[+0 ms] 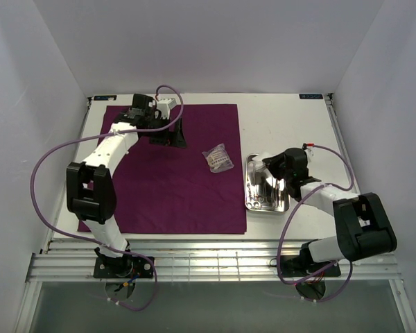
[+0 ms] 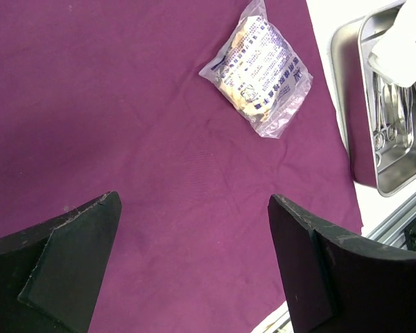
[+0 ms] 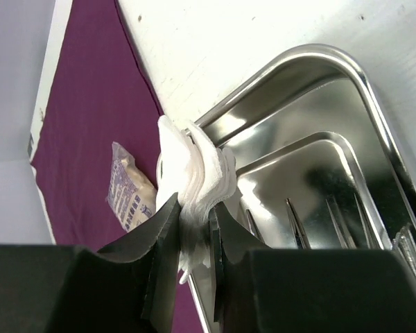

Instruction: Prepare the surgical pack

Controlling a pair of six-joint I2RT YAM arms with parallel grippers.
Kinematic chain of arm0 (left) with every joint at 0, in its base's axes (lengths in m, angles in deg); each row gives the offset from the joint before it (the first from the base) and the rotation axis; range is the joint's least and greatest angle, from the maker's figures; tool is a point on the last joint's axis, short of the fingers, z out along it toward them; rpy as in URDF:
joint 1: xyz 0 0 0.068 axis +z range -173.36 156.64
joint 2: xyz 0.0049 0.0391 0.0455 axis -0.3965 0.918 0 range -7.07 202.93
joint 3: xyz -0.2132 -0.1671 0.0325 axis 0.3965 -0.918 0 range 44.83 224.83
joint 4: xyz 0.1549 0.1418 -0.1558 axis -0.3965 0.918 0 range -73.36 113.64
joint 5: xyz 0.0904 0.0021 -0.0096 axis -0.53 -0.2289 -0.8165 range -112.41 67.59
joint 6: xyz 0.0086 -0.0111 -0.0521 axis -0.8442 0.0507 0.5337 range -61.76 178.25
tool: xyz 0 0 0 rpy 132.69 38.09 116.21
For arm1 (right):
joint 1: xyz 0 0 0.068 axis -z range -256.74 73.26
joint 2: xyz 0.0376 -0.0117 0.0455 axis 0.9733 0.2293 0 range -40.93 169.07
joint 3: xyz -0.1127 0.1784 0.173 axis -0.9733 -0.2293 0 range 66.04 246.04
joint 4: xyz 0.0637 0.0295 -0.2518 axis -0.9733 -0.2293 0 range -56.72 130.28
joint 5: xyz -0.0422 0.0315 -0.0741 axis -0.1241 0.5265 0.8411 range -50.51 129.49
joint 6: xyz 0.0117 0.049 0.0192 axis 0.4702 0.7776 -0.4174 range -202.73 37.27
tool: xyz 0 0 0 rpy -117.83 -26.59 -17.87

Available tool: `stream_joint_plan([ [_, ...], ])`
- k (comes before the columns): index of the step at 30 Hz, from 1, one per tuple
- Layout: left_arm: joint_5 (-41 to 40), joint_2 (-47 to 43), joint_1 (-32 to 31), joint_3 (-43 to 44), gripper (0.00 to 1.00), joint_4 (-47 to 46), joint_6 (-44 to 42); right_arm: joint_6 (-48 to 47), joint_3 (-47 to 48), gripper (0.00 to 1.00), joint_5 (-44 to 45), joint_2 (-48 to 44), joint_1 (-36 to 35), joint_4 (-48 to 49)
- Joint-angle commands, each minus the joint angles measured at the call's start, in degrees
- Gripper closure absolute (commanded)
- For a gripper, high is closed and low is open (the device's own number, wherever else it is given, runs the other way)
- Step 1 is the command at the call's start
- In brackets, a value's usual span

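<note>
A large deep-purple cloth [image 1: 170,173] lies flat on the table, and shows in the left wrist view [image 2: 159,139]. A small steel tray [image 1: 281,205] with metal instruments [image 3: 298,225] sits at the cloth's right edge. My right gripper [image 3: 194,215] is shut on a stack of white gauze pads [image 3: 194,166], held above the tray's far left corner [image 1: 258,161]. My left gripper [image 2: 194,208] is open and empty above the cloth's far part [image 1: 168,132]. A sealed clear packet of gauze [image 1: 218,158] lies on the cloth near its right side, also seen from the left wrist [image 2: 260,69].
White walls enclose the table on three sides. A metal rail [image 1: 194,253] runs along the near edge. Purple cables [image 1: 48,173] loop beside each arm.
</note>
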State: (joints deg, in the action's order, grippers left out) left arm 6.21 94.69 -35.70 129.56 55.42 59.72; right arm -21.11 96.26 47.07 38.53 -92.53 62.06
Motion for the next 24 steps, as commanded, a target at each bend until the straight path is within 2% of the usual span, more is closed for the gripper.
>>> stream_joint_plan([
  [1, -0.58, -4.37, 0.12, -0.88, 0.02, -0.46, -0.42, 5.17, -0.07, 0.92, 1.05, 1.57, 0.15, 5.98],
  [4, -0.58, -4.28, 0.12, -0.79, 0.02, -0.46, -0.51, 6.13, -1.82, 0.92, 0.25, 2.80, 0.15, 11.69],
  [11, -0.23, -3.76, 0.21, -0.53, 0.02, -0.64, -0.60, 9.47, -4.55, 0.92, 0.25, 3.95, 0.06, 15.66],
  [19, 0.29, -3.67, 0.12, -0.35, 0.02, -0.82, -0.51, 7.81, -2.18, 0.92, -1.60, 7.99, -0.82, 12.33],
  [24, 0.38, -3.58, 0.21, -0.53, 0.02, -0.73, -0.42, 7.89, -3.15, 0.92, 1.30, 7.46, -1.61, 10.04],
])
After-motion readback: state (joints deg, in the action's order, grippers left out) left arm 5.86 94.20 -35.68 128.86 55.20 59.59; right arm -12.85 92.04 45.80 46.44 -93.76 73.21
